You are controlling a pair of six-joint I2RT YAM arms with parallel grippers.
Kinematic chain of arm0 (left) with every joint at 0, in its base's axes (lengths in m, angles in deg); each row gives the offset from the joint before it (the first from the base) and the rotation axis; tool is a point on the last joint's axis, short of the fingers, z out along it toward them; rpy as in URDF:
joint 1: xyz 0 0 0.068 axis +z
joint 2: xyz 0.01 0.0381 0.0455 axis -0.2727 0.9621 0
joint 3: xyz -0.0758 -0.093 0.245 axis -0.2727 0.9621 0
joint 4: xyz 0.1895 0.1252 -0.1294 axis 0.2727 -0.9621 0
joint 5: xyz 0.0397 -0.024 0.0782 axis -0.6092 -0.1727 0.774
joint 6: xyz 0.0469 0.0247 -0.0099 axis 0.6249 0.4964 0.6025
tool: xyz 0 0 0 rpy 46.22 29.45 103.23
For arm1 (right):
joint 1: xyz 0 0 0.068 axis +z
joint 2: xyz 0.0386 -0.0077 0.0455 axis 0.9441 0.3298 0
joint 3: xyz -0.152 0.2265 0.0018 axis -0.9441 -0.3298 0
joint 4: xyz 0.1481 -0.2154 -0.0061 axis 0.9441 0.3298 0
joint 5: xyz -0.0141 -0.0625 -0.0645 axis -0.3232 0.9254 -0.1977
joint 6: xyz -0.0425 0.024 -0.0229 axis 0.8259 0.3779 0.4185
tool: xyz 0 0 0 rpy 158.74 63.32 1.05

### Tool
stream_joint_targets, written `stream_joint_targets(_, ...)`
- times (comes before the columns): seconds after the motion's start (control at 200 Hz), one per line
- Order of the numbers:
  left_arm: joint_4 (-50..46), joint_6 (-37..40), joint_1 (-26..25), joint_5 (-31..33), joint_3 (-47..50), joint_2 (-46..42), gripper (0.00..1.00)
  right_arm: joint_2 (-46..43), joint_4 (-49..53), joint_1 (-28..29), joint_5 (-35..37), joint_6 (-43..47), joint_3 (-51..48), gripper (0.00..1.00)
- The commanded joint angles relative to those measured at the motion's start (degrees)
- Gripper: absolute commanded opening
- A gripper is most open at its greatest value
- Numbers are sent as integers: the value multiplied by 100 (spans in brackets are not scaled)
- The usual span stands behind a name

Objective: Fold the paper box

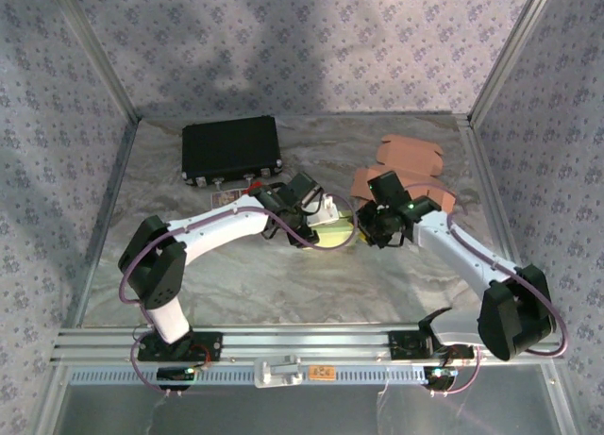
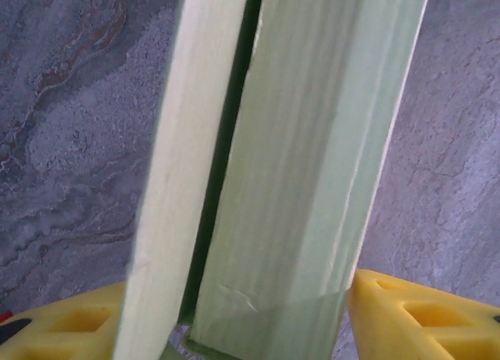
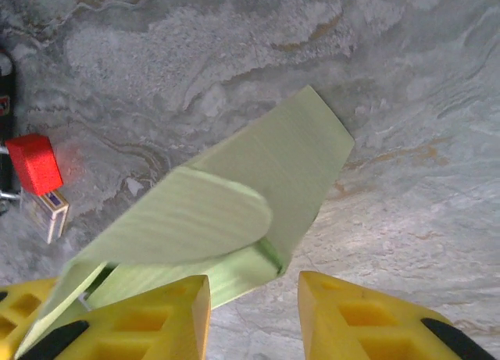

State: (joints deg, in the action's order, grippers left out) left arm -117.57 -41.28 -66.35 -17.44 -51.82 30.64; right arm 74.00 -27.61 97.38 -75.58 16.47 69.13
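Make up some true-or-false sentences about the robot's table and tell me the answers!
1. The paper box is light green. True.
2. The black case sits at the back right of the table. False: it sits at the back left.
3. The little block beside the small tan box is blue. False: it is red.
4. The right gripper has yellow fingers with a gap between them. True.
5. The left gripper has the paper box between its fingers. True.

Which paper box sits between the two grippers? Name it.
The pale green box, partly folded, between the left gripper and right gripper; the brown boxes lie flat behind them.
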Motion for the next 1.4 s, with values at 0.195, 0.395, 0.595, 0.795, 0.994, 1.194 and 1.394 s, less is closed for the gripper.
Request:
stream_joint_targets(0.195, -219, 60, 15, -185, -246, 115, 57, -444, 1531, -846, 130, 3970, 1039, 33)
stream_joint_targets(0.395, -247, 69, 11, -194, -243, 134, 56, 115, 2419, -1133, 57, 6109, 1757, 31)
stream_joint_targets(0.595, -276, 83, 7, -190, -303, 176, 56, 527, 2428, -311, 728, 6721, 1848, 32)
stream_joint_targets(0.795, -293, 78, 6, -194, -306, 177, 56, 967, 2241, -63, 1399, 6719, 1984, 34)
stream_joint_targets(0.994, -304, 102, 6, -203, -307, 193, 56, 1247, 1992, 21, 1359, 7036, 2156, 34)
stream_joint_targets(1.194, -311, 111, 6, -191, -314, 195, 56, 1465, 1945, 75, 1085, 7070, 2177, 28)
stream_joint_targets(1.394, -306, 86, 6, -197, -268, 194, 56, 1495, 1849, 88, 1169, 7040, 2141, 24)
